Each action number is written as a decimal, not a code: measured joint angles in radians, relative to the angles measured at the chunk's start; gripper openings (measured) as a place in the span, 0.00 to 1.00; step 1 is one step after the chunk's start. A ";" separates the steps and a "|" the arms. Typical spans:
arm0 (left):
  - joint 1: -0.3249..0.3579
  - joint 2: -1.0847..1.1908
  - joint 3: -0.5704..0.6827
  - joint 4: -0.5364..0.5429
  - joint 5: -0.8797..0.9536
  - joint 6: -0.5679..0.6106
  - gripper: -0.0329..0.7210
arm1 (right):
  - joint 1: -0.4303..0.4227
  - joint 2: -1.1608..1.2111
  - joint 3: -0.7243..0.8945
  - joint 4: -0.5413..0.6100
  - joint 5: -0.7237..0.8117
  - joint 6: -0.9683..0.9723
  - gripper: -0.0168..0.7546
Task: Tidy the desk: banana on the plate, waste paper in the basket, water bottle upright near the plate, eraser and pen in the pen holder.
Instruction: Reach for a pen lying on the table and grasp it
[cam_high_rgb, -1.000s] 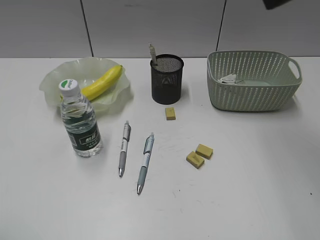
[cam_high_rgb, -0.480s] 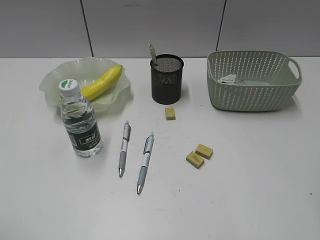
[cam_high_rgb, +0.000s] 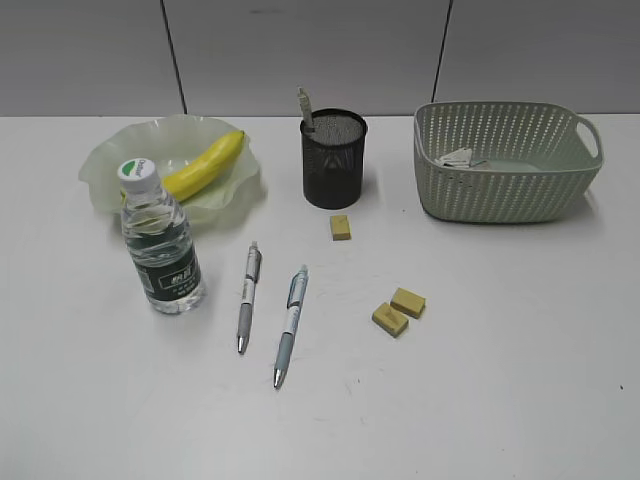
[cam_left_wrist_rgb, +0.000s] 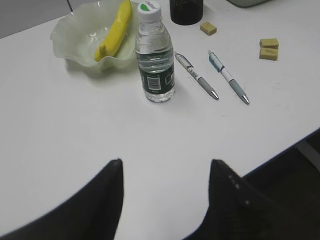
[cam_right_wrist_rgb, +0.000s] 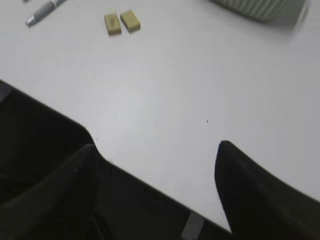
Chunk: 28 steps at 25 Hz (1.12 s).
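Beyond the left gripper (cam_left_wrist_rgb: 165, 172) (jaws apart), water bottle (cam_left_wrist_rgb: 155, 55), pens (cam_left_wrist_rgb: 196, 82) farther.

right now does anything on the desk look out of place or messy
Nothing is spilled or damaged. Two pens and three erasers lie loose on the desk, outside the pen holder. The banana is on the plate; the water bottle stands upright.
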 joint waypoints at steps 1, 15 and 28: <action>0.000 0.000 0.000 0.000 0.000 0.000 0.59 | 0.000 -0.060 0.002 0.000 -0.007 -0.001 0.76; 0.000 0.318 -0.091 -0.103 -0.104 0.004 0.58 | 0.000 -0.174 0.036 -0.002 -0.065 -0.002 0.76; -0.012 1.094 -0.366 -0.332 -0.247 0.012 0.58 | 0.000 -0.175 0.036 -0.001 -0.066 -0.001 0.76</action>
